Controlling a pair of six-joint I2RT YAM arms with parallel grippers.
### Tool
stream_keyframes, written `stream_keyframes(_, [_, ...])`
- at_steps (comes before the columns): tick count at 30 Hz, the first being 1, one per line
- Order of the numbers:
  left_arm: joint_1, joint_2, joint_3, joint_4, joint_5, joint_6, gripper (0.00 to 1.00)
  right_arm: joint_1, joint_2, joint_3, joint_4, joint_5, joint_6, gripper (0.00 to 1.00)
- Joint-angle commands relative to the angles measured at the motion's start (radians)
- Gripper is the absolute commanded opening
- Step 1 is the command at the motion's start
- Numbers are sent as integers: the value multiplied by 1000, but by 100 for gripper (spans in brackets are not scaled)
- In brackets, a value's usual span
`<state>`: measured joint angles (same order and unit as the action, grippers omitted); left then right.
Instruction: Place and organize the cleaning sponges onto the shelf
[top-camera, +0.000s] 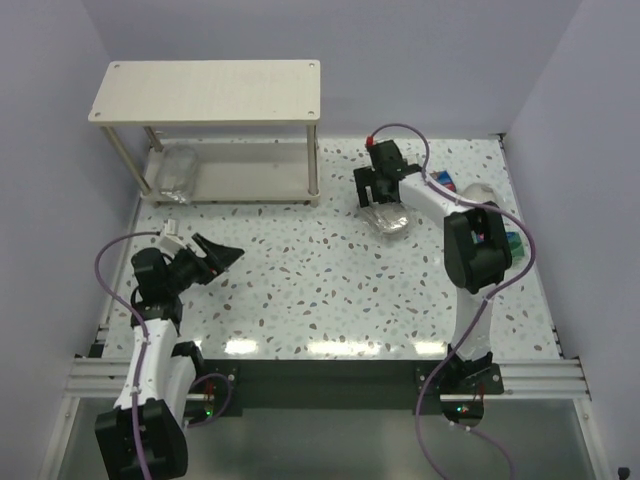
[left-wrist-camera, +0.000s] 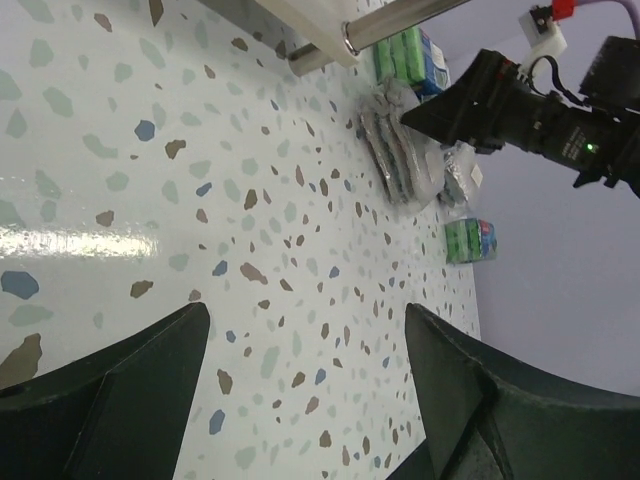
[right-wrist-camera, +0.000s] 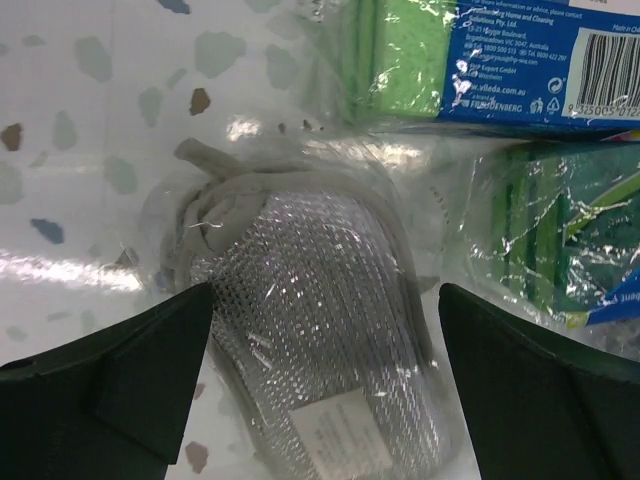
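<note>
Speckled table (top-camera: 300, 290): shelf (top-camera: 205, 78) by the far-left corner has one bagged scourer (top-camera: 175, 172) on its lower board. My left claw (left-wrist-camera: 305, 340) gapes open, and my right claw (right-wrist-camera: 325, 320) is spread wide over a second scourer (right-wrist-camera: 300, 250).

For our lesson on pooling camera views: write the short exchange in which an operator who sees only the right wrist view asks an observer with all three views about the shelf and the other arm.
Operator: I see only a silvery scourer and green packs under the open right gripper. Is anything on the shelf?
Observer: Yes. One clear-wrapped scourer pack lies on the lower tier of the shelf, at its left end.
Operator: And where is the left gripper?
Observer: The left gripper hangs open over the near-left part of the table, holding nothing.
</note>
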<state>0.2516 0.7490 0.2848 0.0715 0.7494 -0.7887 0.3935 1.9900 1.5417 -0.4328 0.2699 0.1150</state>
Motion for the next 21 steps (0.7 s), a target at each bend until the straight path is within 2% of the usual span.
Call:
stream_keyframes(1, [-8, -30, -22, -18, 77, 42, 84, -41, 53, 60, 57, -20, -109, 99])
stream_keyframes(3, [-8, -36, -33, -10, 84, 34, 84, -51, 72, 64, 63, -32, -155, 99])
stream_keyframes(7, [-6, -42, -41, -12, 97, 28, 84, -62, 84, 52, 26, -98, -123, 97])
stream_keyframes(11, [-6, -51, -33, -18, 91, 28, 83, -62, -22, -52, 20, -202, 70, 90])
stream_keyframes(12, [-8, -50, -32, -18, 88, 34, 82, -59, -46, -86, 26, -219, 160, 86])
stream_keyframes(17, [-17, -10, -15, -38, 76, 88, 82, -25, -227, -345, 80, -291, 406, 82])
stream_keyframes(18, [-26, -2, -10, -44, 74, 100, 82, 4, -246, -374, 72, -291, 516, 81])
stream_keyframes(20, [-46, 16, -7, -42, 70, 112, 82, 48, -289, -472, 101, -308, 616, 81])
stream_keyframes(21, [-72, 24, -4, -45, 52, 123, 81, 109, -322, -498, 114, -292, 744, 82])
